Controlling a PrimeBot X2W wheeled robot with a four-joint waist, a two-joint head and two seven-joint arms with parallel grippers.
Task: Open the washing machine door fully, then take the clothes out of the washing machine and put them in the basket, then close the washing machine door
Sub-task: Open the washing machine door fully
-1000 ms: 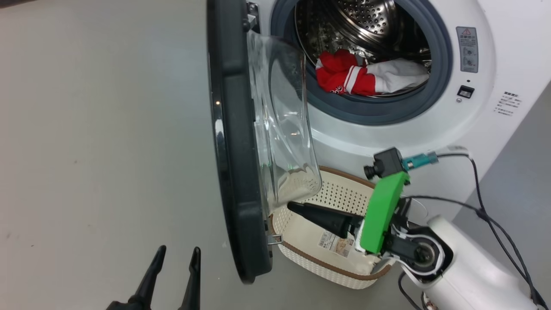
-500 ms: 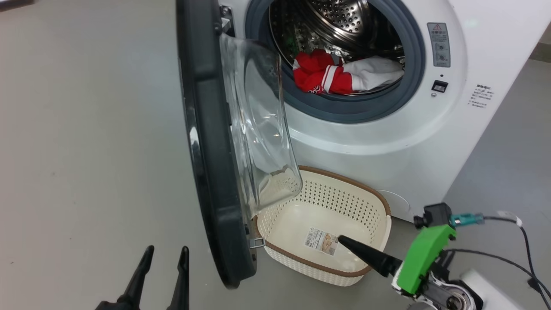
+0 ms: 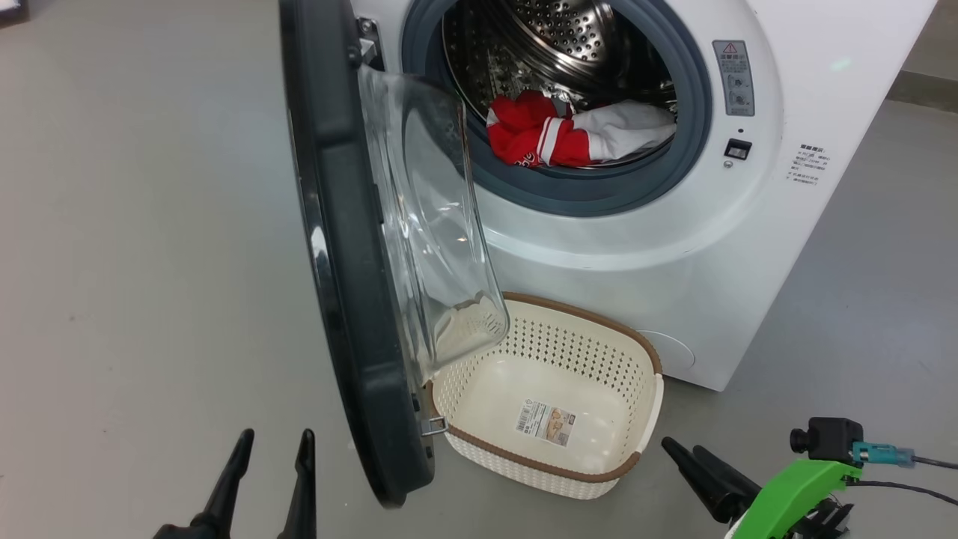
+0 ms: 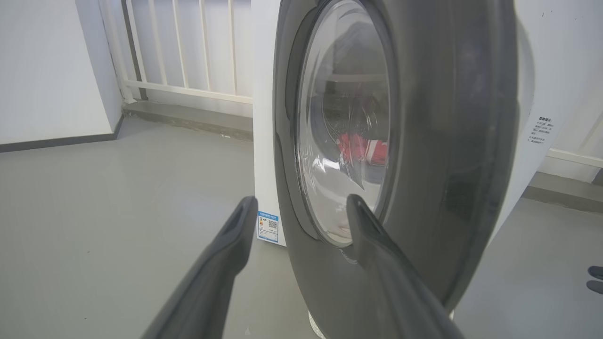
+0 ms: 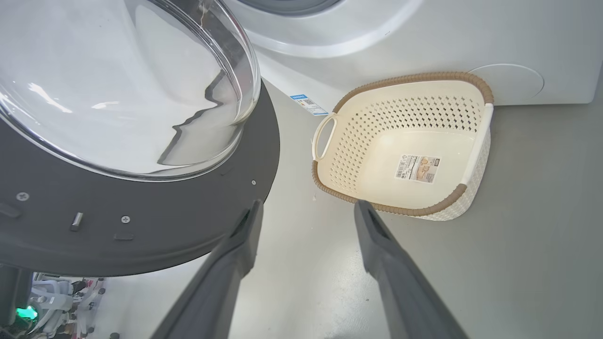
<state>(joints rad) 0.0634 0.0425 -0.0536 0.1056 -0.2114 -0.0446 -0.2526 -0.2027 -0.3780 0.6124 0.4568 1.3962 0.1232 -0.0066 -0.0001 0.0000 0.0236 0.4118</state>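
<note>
- Left gripper, just left of the washing machine door: fingers spread wide, holding nothing.
- The door stands swung out, edge-on; a further push outward would probably help.
- Right of the door, the clothes lie in the washing machine drum, with the empty basket below.
- Further right, the right gripper: wide apart, empty. It should reach clear of the glass bowl and pinch deep.

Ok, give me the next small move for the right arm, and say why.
Probably lift the open right hand toward the bundle of red and white clothes at the front of the steel drum. The round black-rimmed glass door stands swung out, the cream perforated plastic basket below is empty, and that hand sits low beside it, holding nothing.
</note>
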